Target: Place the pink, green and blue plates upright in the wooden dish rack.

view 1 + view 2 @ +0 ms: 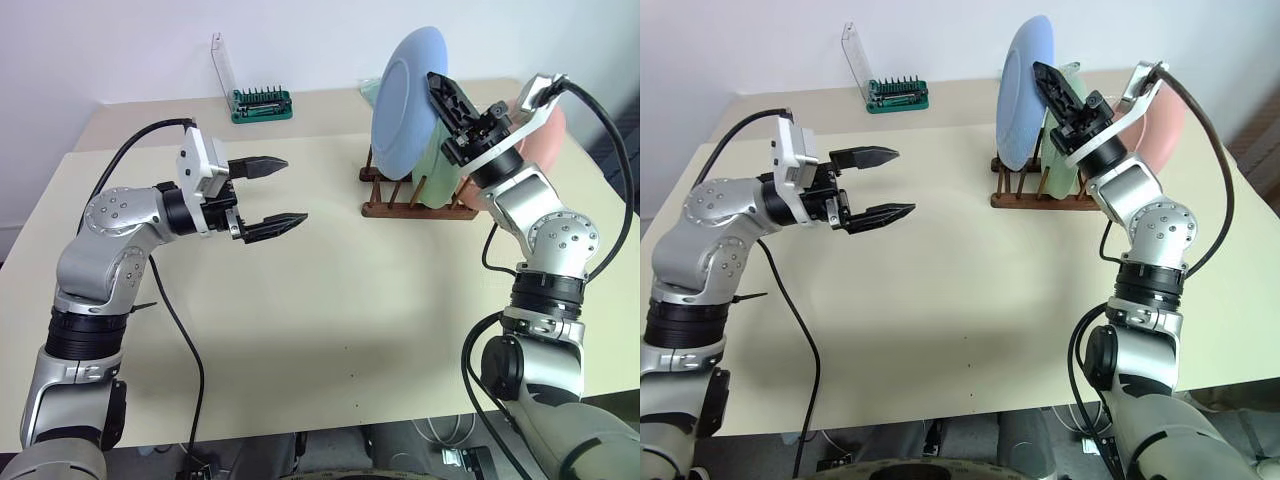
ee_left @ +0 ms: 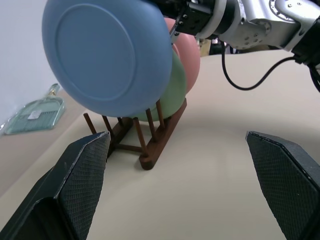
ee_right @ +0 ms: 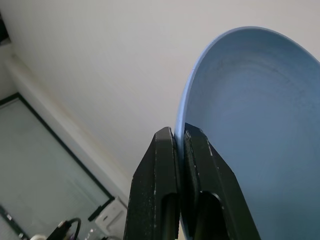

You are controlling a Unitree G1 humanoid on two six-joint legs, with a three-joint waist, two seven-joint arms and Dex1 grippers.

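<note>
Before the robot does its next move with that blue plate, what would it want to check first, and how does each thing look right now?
1. Grip on the blue plate: ok. The right gripper is shut on its rim.
2. Plate upright over the wooden dish rack: ok. It stands on edge above the pegs at the rack's left end.
3. Lower edge seated between the pegs: cannot tell. From the left wrist view it looks just above them.
4. Green plate and pink plate already racked: ok. Both stand to the right of the blue one.
5. Left gripper out of the way: ok. It is open, holds nothing, and is apart from the rack.
</note>
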